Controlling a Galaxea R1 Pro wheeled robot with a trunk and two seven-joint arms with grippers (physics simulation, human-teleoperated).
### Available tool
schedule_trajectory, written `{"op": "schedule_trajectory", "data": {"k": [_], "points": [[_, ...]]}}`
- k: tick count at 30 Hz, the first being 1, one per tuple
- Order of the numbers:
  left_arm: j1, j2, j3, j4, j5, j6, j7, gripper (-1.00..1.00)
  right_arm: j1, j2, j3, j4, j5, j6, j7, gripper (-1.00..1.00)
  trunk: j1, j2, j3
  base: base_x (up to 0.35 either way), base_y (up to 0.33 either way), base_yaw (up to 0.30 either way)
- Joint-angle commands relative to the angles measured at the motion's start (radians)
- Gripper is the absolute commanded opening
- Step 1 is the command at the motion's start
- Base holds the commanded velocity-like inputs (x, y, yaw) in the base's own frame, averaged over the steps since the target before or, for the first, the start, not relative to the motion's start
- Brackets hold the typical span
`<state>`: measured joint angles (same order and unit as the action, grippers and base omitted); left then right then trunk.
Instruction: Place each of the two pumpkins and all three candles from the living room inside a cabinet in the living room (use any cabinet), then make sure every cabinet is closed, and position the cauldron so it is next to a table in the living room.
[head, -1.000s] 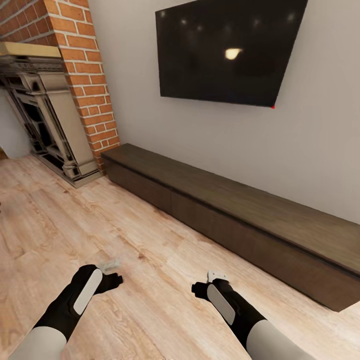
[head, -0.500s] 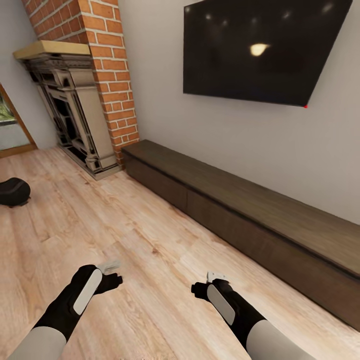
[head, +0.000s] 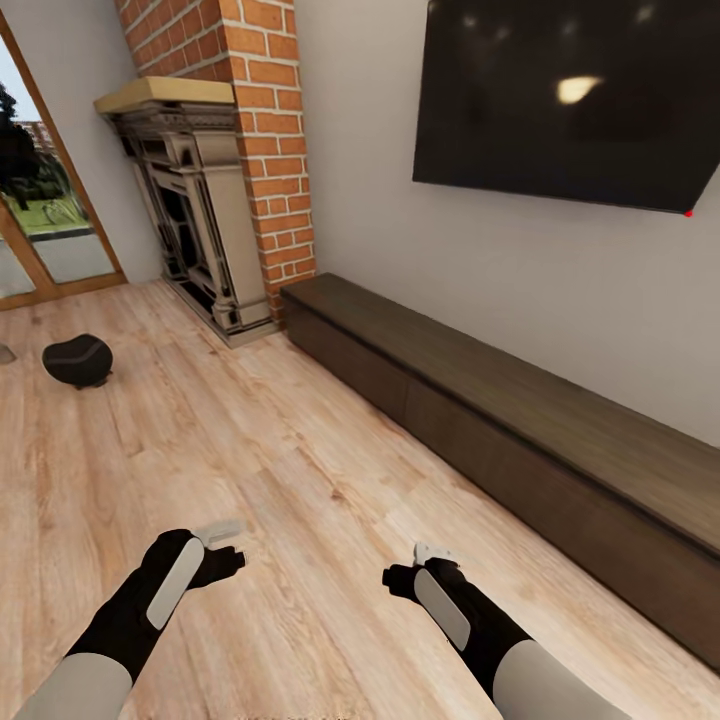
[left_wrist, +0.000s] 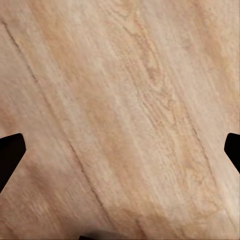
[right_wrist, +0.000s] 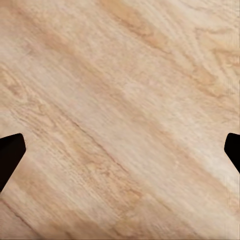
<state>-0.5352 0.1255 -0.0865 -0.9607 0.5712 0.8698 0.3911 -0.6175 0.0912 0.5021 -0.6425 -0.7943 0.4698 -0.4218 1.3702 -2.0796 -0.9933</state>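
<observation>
- Living room, mid-task: the left gripper (head: 222, 545) hangs low over the floor (head: 300, 500), its fingers (left_wrist: 11, 155) spread wide in the left wrist view, dark tips at opposite edges with bare planks between them, grasping nothing.
- The right gripper (head: 415, 565) hangs beside it at the same height, its fingers (right_wrist: 10, 152) likewise parted wide over bare boards, empty.
- Both forearms are black with a pale grey panel along the top, running back into light grey sleeves.
- The cauldron (head: 77, 360), a matte black, round-bellied pot, sits on the floor well to the left of the fireplace (head: 195, 220), near the glass door (head: 40, 220), far from both grippers. What it holds cannot be made out from here.
- The cabinet (head: 500, 440), a long, low unit of dark brown wood, runs along the wall from just right of the fireplace. Its flat, handleless fronts sit flush, every one shut, a thin seam dividing them; its top is bare.
- The floor is pale wood plank with strong, wavy grain.
- The fireplace has an ornate grey carved surround with a tan mantel slab, set against a red brick chimney (head: 260, 130).
- A large black television (head: 570, 100) hangs on the plain grey wall (head: 400, 250) above the cabinet, its glossy screen catching a spot of light.
</observation>
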Motion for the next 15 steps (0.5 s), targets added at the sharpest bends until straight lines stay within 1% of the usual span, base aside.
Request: {"op": "schedule_trajectory", "data": {"k": [1,15], "points": [[-0.001,0.001,-0.004,-0.001,0.010,0.002,0.010,1.00,-0.001,-0.001,0.004,-0.001,-0.009,0.001,-0.009,1.00,0.000,0.000,-0.002,0.000,0.000,0.238],[-0.001,0.000,-0.004,0.000,0.010,0.002,0.010,1.00,-0.001,-0.001,0.006,0.000,-0.008,0.000,-0.009,1.00,0.000,0.000,-0.014,0.000,0.000,0.238]]}}
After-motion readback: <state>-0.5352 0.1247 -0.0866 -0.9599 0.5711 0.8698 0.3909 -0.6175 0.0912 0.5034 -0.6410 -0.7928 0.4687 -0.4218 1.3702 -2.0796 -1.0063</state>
